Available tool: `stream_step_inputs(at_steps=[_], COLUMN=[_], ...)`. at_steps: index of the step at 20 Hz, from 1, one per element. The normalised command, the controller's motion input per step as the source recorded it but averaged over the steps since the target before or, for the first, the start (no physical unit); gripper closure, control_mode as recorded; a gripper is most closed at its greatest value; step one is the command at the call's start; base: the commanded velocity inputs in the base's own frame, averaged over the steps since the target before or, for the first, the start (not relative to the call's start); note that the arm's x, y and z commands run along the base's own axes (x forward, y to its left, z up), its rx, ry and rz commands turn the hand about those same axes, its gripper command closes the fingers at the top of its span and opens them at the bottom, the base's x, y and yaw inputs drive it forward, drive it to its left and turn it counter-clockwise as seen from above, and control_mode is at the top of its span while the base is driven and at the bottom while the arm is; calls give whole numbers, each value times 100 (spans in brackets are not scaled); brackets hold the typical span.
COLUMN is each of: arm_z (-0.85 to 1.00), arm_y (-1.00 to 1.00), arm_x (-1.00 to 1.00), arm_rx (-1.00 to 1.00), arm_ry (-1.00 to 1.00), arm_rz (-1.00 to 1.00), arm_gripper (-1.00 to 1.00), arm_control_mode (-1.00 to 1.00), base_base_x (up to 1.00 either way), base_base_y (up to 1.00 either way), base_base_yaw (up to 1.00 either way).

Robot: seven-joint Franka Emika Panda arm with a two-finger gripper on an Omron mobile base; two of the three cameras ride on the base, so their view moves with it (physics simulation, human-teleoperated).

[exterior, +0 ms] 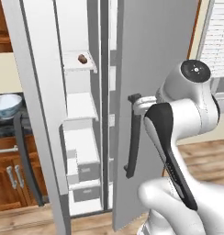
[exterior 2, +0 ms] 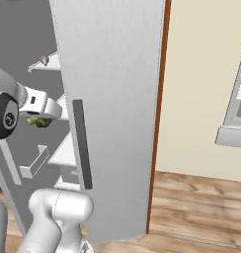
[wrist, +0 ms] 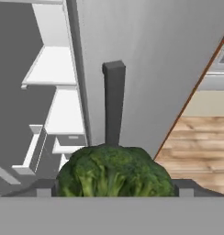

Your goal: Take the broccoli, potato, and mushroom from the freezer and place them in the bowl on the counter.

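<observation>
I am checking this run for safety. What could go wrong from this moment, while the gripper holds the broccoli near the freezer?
1. The broccoli sits between wide-set fingers of the gripper; a light grip could let it slip and drop to the floor.
2. The dark door handle stands close ahead, so a swing might knock the broccoli against it.
3. The bowl lies past the open freezer door, so the path is tight.

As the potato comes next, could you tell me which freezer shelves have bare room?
The top shelf carries the potato. The shelf under it is bare, bordered by the freezer wall and the drawers below.
</observation>
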Motion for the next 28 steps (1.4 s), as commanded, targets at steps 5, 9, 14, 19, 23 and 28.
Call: stream_step_inputs(at_steps=[5,9,14,19,23,28], arm_z=[0,0,0,0,0,0], arm_y=[0,0,0,0,0,0], arm_x=[0,0,0,0,0,0], arm_rx=[0,0,0,0,0,0], arm_ry=[0,0,0,0,0,0], arm_rz=[0,0,0,0,0,0], arm_gripper=[100,100,100,100,100,100], arm_control_mode=[100,100,100,100,100,100], base_base_x=[-100,-100,-100,-74,-56,-44], base_base_y=[21,91,100,100,100,100], base_base_yaw=[23,39,35,32,50,65])
